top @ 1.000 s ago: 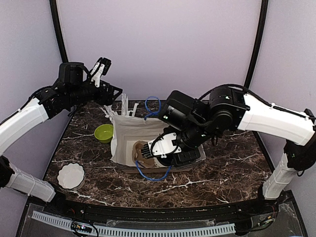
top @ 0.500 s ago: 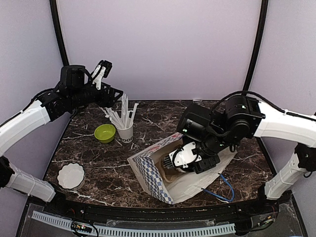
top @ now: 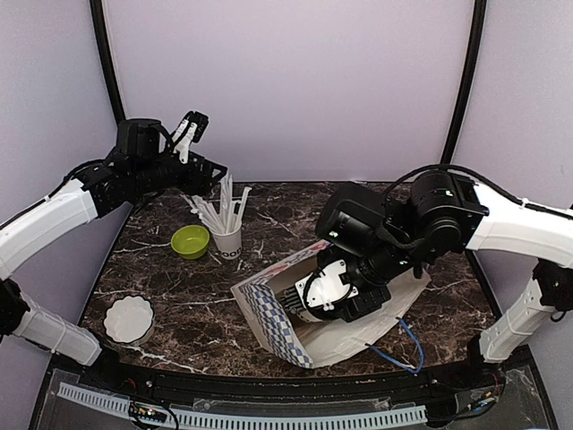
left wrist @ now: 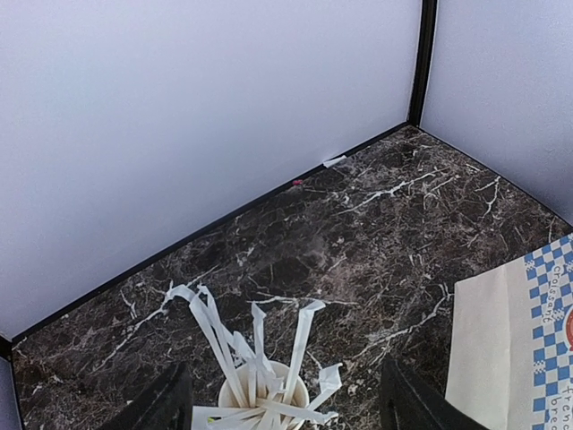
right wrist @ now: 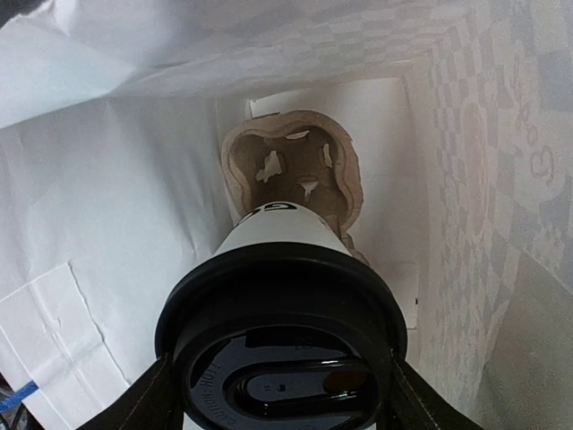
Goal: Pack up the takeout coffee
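Shining bright and even, throwing only soft shadows onto the table (top: 179, 287), glinting faintly off the close, slightly soft lid (right wrist: 282, 349).

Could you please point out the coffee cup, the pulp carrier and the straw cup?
coffee cup (right wrist: 282, 358): right wrist view, black lid.
pulp carrier (right wrist: 291, 152): right wrist view, brown middle.
straw cup (top: 226, 242): top view, side wall.

One lidded coffee cup (right wrist: 282, 331) is in view: white paper with a black lid. There is one brown pulp carrier (right wrist: 291, 170). There is one paper bag (top: 269, 313), with one blue handle loop (top: 403, 345) showing. One white cup of straws (top: 226, 237) stands on the table — its straws are several, too tangled to count exactly. There is one green bowl (top: 189, 240) and one white scalloped dish (top: 129, 320).
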Robot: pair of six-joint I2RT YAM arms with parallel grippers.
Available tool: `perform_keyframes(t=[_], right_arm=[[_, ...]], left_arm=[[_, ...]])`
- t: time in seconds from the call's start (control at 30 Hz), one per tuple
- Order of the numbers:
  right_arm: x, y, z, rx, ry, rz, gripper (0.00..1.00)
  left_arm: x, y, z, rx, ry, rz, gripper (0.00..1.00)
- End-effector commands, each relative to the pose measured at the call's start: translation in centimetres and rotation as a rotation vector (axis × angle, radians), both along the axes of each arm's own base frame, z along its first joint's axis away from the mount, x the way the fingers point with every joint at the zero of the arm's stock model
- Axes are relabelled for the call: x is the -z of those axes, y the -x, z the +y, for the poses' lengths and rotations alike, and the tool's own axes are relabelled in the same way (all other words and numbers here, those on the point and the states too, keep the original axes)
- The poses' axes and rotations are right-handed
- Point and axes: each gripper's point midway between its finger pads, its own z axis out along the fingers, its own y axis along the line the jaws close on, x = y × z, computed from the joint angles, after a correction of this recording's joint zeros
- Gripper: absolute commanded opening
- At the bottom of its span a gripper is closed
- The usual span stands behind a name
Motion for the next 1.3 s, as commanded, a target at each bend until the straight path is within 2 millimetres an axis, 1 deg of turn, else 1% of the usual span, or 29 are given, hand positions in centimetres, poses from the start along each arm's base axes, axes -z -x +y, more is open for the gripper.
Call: perform_keyframes(t=[0.0,0.1,0.2,0.3,0.37,0.4,0.43,0.5,0.53,0.57,0.6,0.63,0.67,0.7,0.73,0.77,0.8,0.83,0.87,0.9,0.93,0.97,1.0,1.03,1.13,1.17,1.2,1.23,1.27], right_arm=[[-0.5,-0.7,1.9,0.015,-0.083,-0.051,0.47],[0.0,-1.0,2.1,0.009,-0.104,-0.077,0.47],[0.4,-1.0,2.3,0.003,-0.114,-0.083,0.47],[0.0,-1.0,2.7,-0.008,-0.131,-0.085,0.48],[-0.3,-1.0,2.6,-0.015,-0.135,-0.094,0.48],[-0.5,-1.0,2.5,-0.017,-0.138,-0.098,0.47],[-0.7,-1.0,2.4,-0.017,-0.141,-0.101,0.48],[-1.2,-1.2,2.2,-0.014,-0.150,-0.118,0.47],[-1.6,-1.4,2.2,-0.009,-0.160,-0.129,0.47],[-2.0,-1.6,2.1,-0.004,-0.166,-0.140,0.48],[-2.3,-1.7,2.1,0.000,-0.172,-0.149,0.48],[-2.5,-1.8,2.0,0.002,-0.177,-0.156,0.48],[-2.7,-1.9,1.8,0.005,-0.180,-0.164,0.48],[-2.9,-2.0,1.7,0.004,-0.184,-0.170,0.48],[-3.0,-2.0,1.6,0.001,-0.185,-0.174,0.48],[-3.1,-2.0,1.4,-0.001,-0.187,-0.178,0.48],[-3.2,-2.0,1.3,0.000,-0.193,-0.180,0.48],[-3.4,-1.9,1.2,-0.001,-0.201,-0.181,0.48],[-3.5,-1.9,1.2,0.001,-0.204,-0.180,0.48],[-3.5,-1.9,1.2,0.001,-0.207,-0.177,0.48],[-3.6,-1.8,1.2,0.000,-0.210,-0.175,0.48],[-3.7,-1.7,1.1,-0.002,-0.212,-0.174,0.48],[-3.7,-1.7,1.0,-0.003,-0.214,-0.175,0.48],[-3.8,-1.7,1.0,-0.004,-0.217,-0.175,0.48],[-3.9,-1.6,0.9,-0.002,-0.226,-0.167,0.49],[-3.8,-1.5,0.8,-0.002,-0.226,-0.166,0.49],[-3.7,-1.5,0.8,0.000,-0.226,-0.165,0.49],[-3.5,-1.5,0.7,0.000,-0.223,-0.165,0.49],[-3.4,-1.5,0.6,0.001,-0.222,-0.166,0.49]], left_arm=[[-1.1,-0.6,-1.0,0.025,0.042,0.000,0.73],[-1.2,-0.9,-1.5,0.039,0.053,0.007,0.73],[-0.8,-1.1,-2.0,0.057,0.056,0.022,0.73],[-1.1,-0.6,-2.9,0.112,0.072,0.029,0.72],[-1.7,0.5,-3.9,0.194,0.101,0.038,0.72],[-2.1,1.4,-4.6,0.254,0.124,0.048,0.72],[-2.3,1.9,-4.8,0.281,0.134,0.053,0.72],[-2.8,3.5,-5.5,0.363,0.162,0.067,0.71],[-3.1,4.9,-6.0,0.431,0.182,0.088,0.70],[-3.5,5.6,-6.2,0.464,0.195,0.096,0.70],[-3.7,7.0,-6.6,0.527,0.218,0.132,0.69],[-4.3,7.9,-6.8,0.552,0.238,0.146,0.69],[-4.3,8.7,-7.0,0.577,0.244,0.173,0.68],[-4.9,9.7,-7.2,0.597,0.245,0.172,0.69],[-4.8,10.2,-7.3,0.602,0.238,0.186,0.69],[-4.9,11.3,-7.8,0.628,0.232,0.192,0.70],[-4.9,12.5,-8.6,0.655,0.217,0.213,0.70],[-4.6,12.9,-9.1,0.664,0.204,0.228,0.71],[-4.3,13.9,-9.9,0.673,0.168,0.235,0.72],[-3.1,14.1,-10.5,0.672,0.123,0.264,0.72],[-3.3,14.3,-11.2,0.657,0.095,0.248,0.72],[-1.9,14.0,-11.6,0.636,0.053,0.284,0.72],[-2.2,13.8,-12.0,0.612,0.031,0.267,0.72],[-1.3,13.7,-12.4,0.610,0.003,0.287,0.72],[-1.3,14.1,-13.4,0.614,-0.027,0.273,0.72],[-0.9,14.1,-13.4,0.611,-0.046,0.282,0.72],[-1.2,14.4,-13.6,0.619,-0.049,0.279,0.71],[-0.5,14.4,-13.7,0.621,-0.068,0.301,0.71],[-0.8,14.6,-13.9,0.628,-0.071,0.302,0.71]])
